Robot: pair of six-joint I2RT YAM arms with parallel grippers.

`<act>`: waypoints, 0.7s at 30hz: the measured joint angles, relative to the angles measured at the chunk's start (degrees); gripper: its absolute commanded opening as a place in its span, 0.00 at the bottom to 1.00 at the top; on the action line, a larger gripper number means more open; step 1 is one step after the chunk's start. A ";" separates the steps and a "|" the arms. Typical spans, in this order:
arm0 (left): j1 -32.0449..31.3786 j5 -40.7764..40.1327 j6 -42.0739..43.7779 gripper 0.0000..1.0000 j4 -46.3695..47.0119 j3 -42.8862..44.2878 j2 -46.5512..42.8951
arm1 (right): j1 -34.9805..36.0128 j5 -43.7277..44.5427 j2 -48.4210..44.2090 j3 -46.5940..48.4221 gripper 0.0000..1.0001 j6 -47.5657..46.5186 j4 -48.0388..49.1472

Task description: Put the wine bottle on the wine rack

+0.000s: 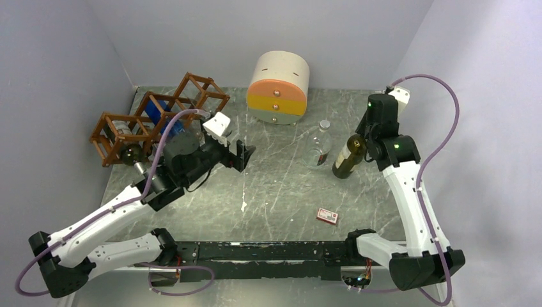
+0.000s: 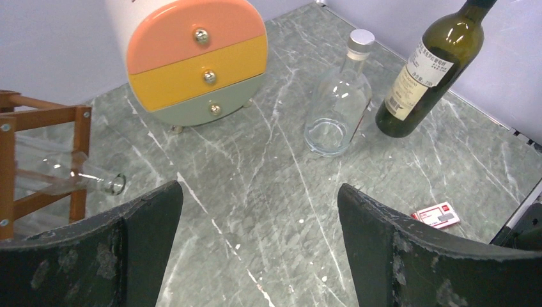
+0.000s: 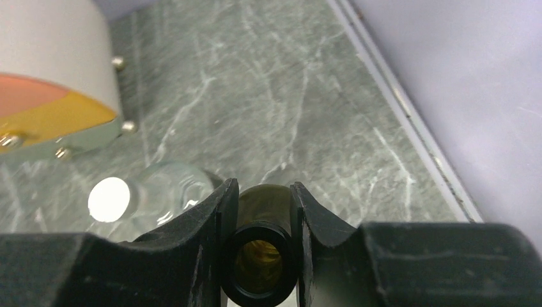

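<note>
Wine rack (image 1: 160,118), far left. A dark bottle lay in a low cell and a clear one beside it, with something blue in a middle cell. The cell at the right end held a clear glass bottle.

My left pincer (image 1: 238,153) hung spread just right of the rack, holding nothing.

Drawer cabinet (image 1: 279,87) at the back, all three drawers shut.

Glass bottle (image 1: 319,148) upright and capped. It looked empty.

Wine bottle (image 1: 349,157) just beside it, right of centre on the surface (image 1: 275,185), well apart from the rack. Its mouth was uncorked. I could not tell if it held liquid.

My right pincer (image 1: 365,137) pinched its neck just below the mouth.

Judged best: lift straight up to clear the glass bottle. Carry slowly, since the heavy body hangs below the grip. Then lay it over and feed it into the rack.
</note>
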 measured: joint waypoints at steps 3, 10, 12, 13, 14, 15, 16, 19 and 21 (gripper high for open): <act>0.00 1.62 -0.11 0.95 3.21 -1.33 2.29 | 0.00 -6.05 -1.01 1.14 0.00 -0.31 -2.10; 0.00 8.09 -0.13 0.95 14.78 -10.03 7.98 | 0.02 -19.15 -1.46 0.42 0.00 -1.95 -4.96; 0.00 9.86 -0.42 0.95 17.42 -11.96 9.90 | 0.17 -23.15 -1.46 -0.50 0.00 -2.23 -5.18; 0.00 10.62 -0.61 0.95 18.53 -12.50 10.78 | 0.39 -25.27 -1.46 -0.98 0.00 -2.27 -5.16; 0.00 11.43 -0.83 0.95 19.71 -12.92 11.52 | 0.63 -27.21 -1.46 -1.44 0.00 -2.27 -4.94; 0.00 12.00 -1.05 0.95 20.76 -13.25 11.96 | 1.01 -29.27 -1.46 -1.86 0.00 -2.21 -4.63; 0.00 12.87 -1.27 0.95 22.38 -13.79 12.35 | 1.53 -31.32 -1.46 -2.25 0.00 -2.08 -4.02; 0.00 15.04 -2.08 0.95 27.10 -15.98 13.09 | 3.89 -35.71 -1.40 -3.02 0.00 -1.29 -1.84; 0.00 16.59 -2.51 0.95 30.27 -18.03 13.51 | 6.25 -37.55 -1.09 -3.13 0.00 -0.79 -0.04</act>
